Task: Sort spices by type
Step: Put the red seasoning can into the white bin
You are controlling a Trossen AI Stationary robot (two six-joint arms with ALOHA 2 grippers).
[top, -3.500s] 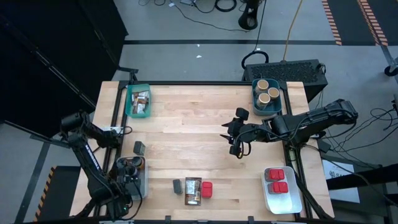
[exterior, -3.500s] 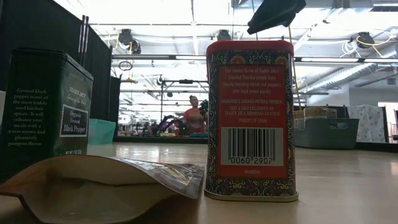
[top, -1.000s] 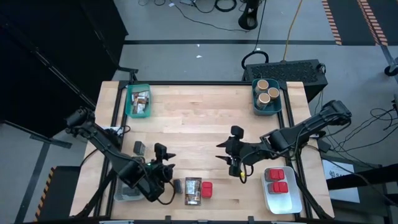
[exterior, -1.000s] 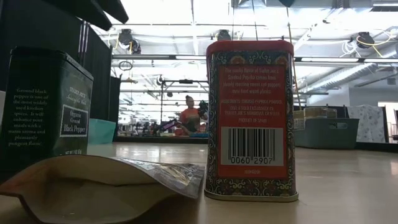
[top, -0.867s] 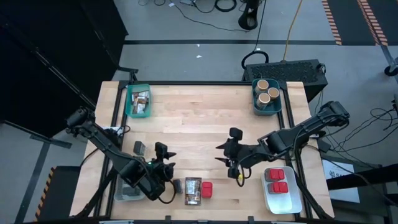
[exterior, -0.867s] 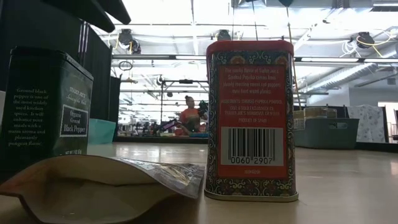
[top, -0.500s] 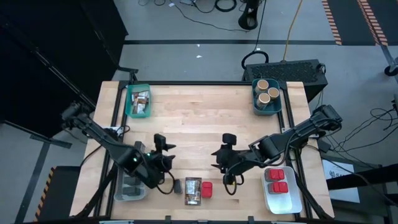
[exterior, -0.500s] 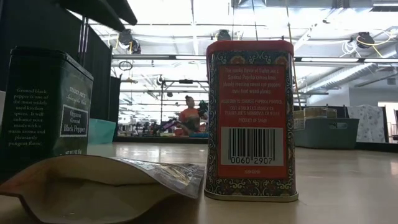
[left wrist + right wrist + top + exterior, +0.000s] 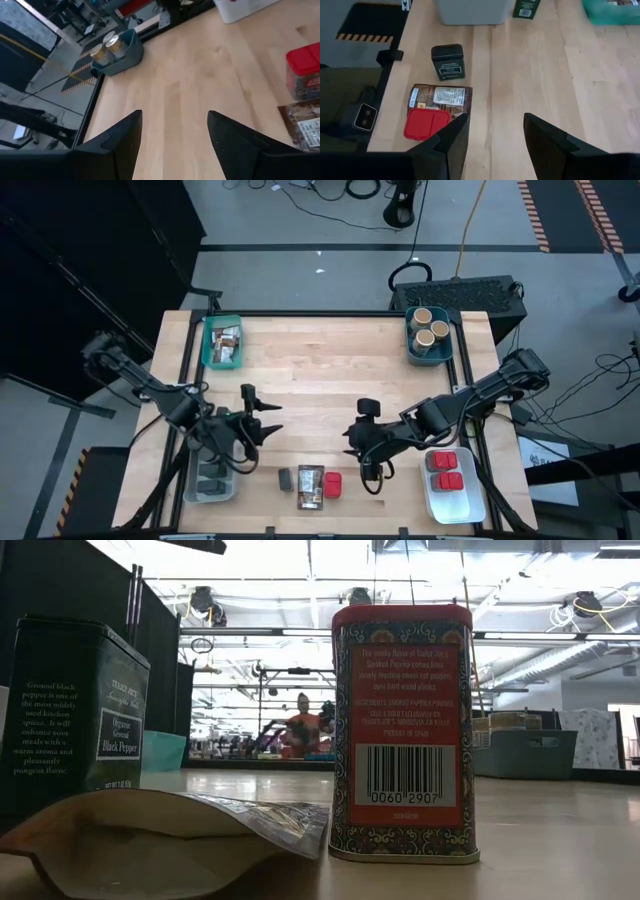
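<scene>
Near the table's front edge stand a dark tin (image 9: 285, 478), a flat brown packet (image 9: 310, 486) and a red tin (image 9: 332, 484), close together. In the low view the red tin (image 9: 403, 730) stands upright, with the packet (image 9: 160, 840) lying flat beside it and a dark green pepper tin (image 9: 70, 710) behind. My left gripper (image 9: 272, 423) hangs open above the table, left of centre and farther back than these three. My right gripper (image 9: 350, 442) hangs open right of them, and its wrist view shows the dark tin (image 9: 448, 61), packet (image 9: 439, 96) and red tin (image 9: 427, 123) ahead of the fingers.
A teal bin (image 9: 222, 343) with packets sits far left, and a teal bin (image 9: 430, 335) with tan cylinders far right. A white tray (image 9: 452, 485) with red tins is near right, and a grey bin (image 9: 210, 480) near left. Another green tin (image 9: 526, 8) stands beside the grey bin.
My left gripper has risen and swung away from the near edge toward the table's middle, turning as it went; it stays open. My right gripper has shifted toward the table's left and near edge, closer to the red tin, and is still moving; it is still open.
</scene>
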